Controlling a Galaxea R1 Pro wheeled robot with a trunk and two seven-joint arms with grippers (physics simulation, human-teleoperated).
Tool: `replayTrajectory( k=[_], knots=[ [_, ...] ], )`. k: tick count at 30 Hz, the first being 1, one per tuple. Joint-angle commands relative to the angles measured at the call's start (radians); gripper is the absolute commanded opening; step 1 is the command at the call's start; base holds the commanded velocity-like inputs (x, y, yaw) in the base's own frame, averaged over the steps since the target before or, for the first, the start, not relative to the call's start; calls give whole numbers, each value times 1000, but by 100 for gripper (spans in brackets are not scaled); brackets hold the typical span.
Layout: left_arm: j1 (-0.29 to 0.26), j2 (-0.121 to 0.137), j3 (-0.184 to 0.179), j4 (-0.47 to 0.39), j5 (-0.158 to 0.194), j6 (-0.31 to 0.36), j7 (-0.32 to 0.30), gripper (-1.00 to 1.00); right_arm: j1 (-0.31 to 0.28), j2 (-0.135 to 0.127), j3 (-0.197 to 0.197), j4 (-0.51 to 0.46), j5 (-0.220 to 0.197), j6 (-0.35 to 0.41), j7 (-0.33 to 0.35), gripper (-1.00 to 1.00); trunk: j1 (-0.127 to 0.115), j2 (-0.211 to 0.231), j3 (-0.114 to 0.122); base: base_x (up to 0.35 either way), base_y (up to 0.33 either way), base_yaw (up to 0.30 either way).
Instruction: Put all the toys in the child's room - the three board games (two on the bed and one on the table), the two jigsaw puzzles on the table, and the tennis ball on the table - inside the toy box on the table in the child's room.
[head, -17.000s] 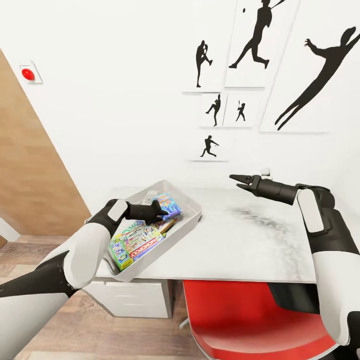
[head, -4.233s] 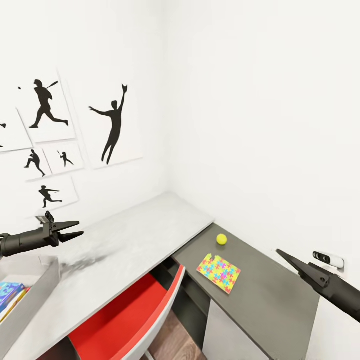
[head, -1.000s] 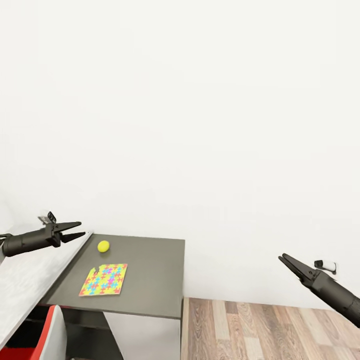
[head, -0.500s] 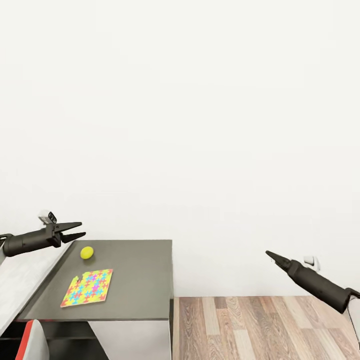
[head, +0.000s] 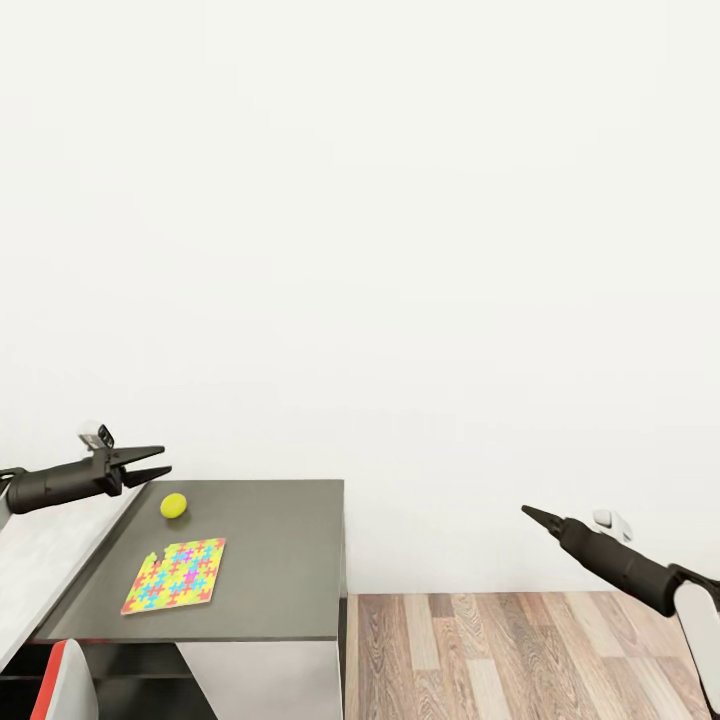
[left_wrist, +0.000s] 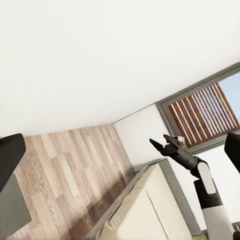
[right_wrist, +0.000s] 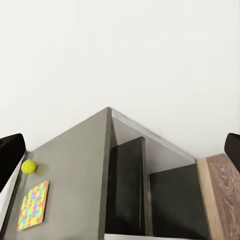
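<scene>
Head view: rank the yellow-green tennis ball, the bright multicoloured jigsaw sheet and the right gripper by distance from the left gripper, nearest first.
From the left gripper:
1. Yellow-green tennis ball, just beyond its fingertips on the dark grey desk section.
2. Multicoloured jigsaw sheet, nearer the desk's front edge.
3. Right gripper, far across, over the wooden floor.

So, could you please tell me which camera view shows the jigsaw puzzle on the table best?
The head view: the jigsaw puzzle lies flat on the dark table near the tennis ball, its colours clear. The right wrist view shows it foreshortened at the frame's edge.
</scene>
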Motion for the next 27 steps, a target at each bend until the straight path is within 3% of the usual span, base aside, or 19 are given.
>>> replayTrajectory(
  k=[1,8,18,27],
  knots=[
    [-1,0,-1,0,-4,11,-4,100,-2,0,0,0,3,6,2,100,1,-2,-2,0,0,0],
    [-1,0,4,1,-54,16,16,100,-5,-1,49,-1,9,7,-10,100,1,-2,-2,0,0,0],
    [-2,-1,7,2,-62,21,81,100,-5,-1,58,-2,8,7,-43,100,1,-2,-2,0,0,0],
    [-2,-7,7,2,-63,22,197,100,-5,-1,60,-1,8,6,-85,100,1,-2,-2,0,0,0]
  ],
)
